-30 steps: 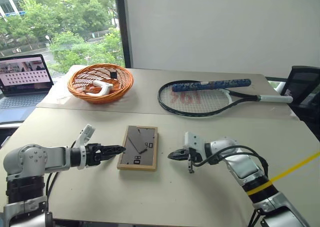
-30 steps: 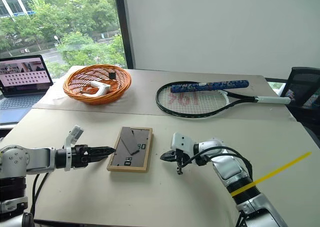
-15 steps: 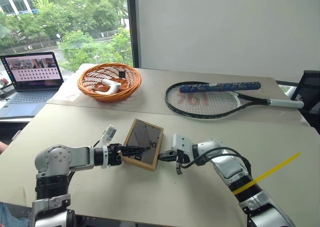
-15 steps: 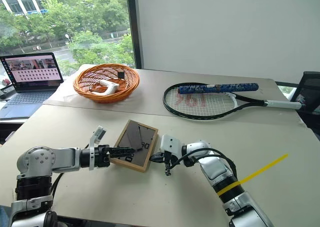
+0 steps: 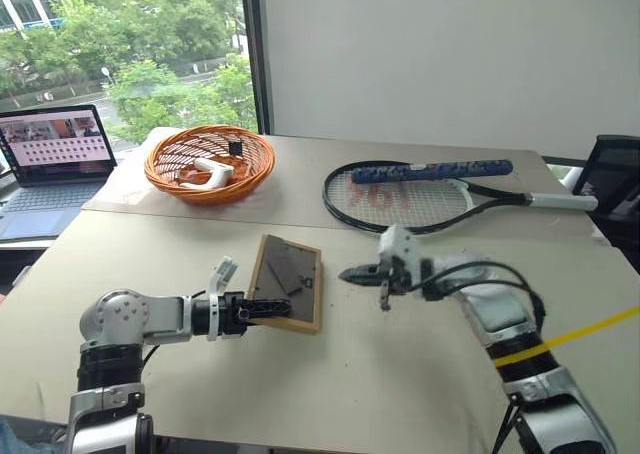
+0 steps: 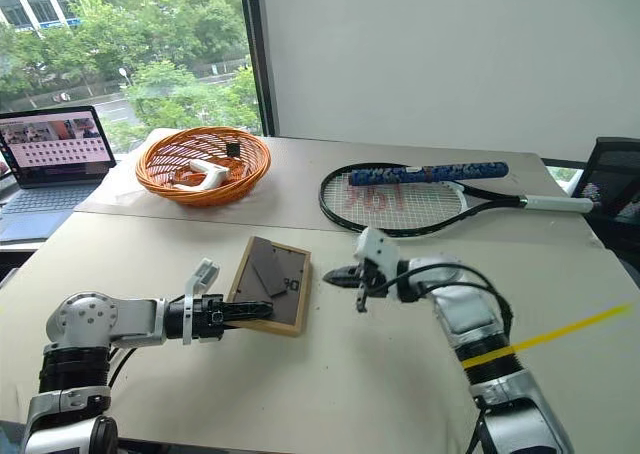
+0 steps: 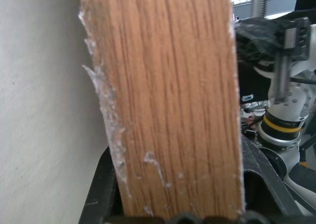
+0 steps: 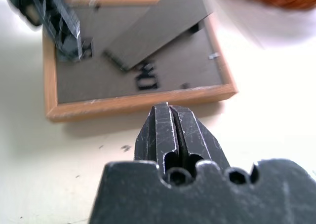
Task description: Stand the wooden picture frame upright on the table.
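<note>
The frame (image 5: 287,295) lies back-up on the near section of the table (image 5: 400,394), its near-left rail between the fingers of the left gripper (image 5: 268,311), which appear closed on that wood edge; the right gripper (image 5: 352,273) hangs just right of the frame, clear of it, fingers pressed together and empty. In my judgement the frame is light and rigid with a fragile front, best held by the wooden rails rather than the thin fold-out stand (image 5: 287,267). Beyond the frame lie a racket (image 5: 400,199) and, further left, a basket (image 5: 209,164).
</note>
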